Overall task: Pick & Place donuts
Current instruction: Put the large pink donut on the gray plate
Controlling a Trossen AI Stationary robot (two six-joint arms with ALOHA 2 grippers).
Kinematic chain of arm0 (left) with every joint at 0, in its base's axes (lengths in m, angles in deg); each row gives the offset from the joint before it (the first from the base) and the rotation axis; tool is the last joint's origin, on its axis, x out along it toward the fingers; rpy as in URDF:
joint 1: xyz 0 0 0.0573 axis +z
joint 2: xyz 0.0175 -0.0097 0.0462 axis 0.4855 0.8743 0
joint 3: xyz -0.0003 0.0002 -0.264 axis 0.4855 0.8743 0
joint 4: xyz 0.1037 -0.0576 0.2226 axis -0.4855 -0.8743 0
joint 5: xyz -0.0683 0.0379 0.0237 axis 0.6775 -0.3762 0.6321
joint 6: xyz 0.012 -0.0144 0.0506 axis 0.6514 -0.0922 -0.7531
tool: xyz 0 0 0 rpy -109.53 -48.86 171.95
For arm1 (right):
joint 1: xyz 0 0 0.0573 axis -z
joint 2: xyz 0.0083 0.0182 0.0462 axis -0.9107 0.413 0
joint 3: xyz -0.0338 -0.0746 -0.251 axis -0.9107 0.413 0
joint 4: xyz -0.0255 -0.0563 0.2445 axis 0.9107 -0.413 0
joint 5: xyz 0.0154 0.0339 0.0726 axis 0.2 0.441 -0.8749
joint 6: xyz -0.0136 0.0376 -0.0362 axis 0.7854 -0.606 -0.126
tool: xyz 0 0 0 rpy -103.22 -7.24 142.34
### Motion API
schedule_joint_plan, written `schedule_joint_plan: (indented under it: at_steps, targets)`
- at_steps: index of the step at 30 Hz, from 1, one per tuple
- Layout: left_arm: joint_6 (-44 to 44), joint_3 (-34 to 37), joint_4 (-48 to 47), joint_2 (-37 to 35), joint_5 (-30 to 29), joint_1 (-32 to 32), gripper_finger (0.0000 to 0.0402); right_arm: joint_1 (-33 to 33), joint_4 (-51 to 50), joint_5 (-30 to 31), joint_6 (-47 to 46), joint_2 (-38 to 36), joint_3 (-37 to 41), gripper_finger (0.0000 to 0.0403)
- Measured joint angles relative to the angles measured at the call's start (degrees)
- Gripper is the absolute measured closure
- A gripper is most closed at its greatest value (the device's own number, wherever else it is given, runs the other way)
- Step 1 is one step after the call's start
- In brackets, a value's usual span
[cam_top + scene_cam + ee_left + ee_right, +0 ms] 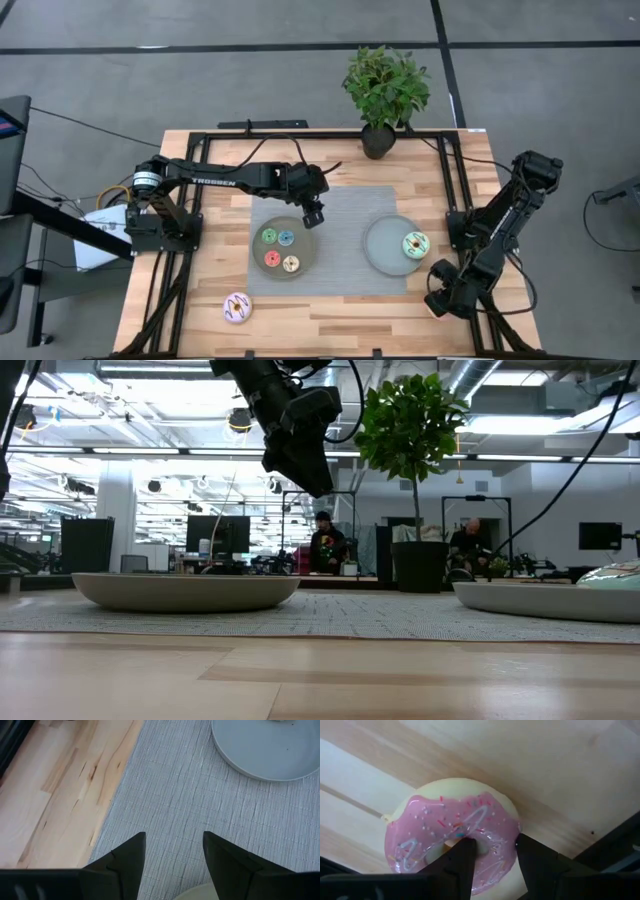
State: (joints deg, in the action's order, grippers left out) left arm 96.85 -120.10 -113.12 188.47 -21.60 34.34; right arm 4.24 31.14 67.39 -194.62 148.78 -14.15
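A pink-iced donut (435, 825) lies on the wooden table near its front right corner. My right gripper (440, 300) (492, 847) is part open around it and hides it in the high view. A green donut (415, 243) lies on the right grey plate (380, 250). Several tiny donuts (279, 250) lie on the left plate (258, 262). A purple-white donut (237, 307) rests on the wood at the front left. My left gripper (313, 213) (174, 845) hangs open above the left plate's far rim, with nothing between its fingers. My right gripper has one finger (462, 855) in the pink donut's hole and the other on the outer rim. The ring's near side (495, 832) is between them, not yet pinched. The fingers come steeply from above. The donut lies flat on the wood, icing up.
A grey mat (340, 200) lies under both plates. A potted plant (385, 95) stands at the far edge. A black frame rail (455, 200) runs along the table's right side, close to my right arm. People sit in the room beyond the table.
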Motion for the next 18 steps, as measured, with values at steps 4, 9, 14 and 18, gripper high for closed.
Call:
schedule_joint_plan:
  at_steps: [4, 9, 14, 18]
  targets:
    - [0.00, 0.00, -0.03, 0.00, 0.00, 0.00, 0.0212, 1.35, -0.39, -0.46, 0.73, -0.10, 0.02, 0.0270]
    - [0.00, 0.00, -0.07, 0.00, 0.00, 0.00, 0.0212, 1.84, -0.88, -1.22, 0.67, -0.04, 0.02, 0.0295]
    - [0.00, 0.00, -0.07, 0.00, 0.00, 0.00, 0.0212, 1.78, -1.04, -0.06, 1.15, -0.04, -0.34, 0.0321]
    - [-0.13, 0.00, -0.07, 0.00, 0.00, 0.00, 0.0212, 1.97, -0.78, 4.69, 1.85, 0.06, -1.99, 0.0329]
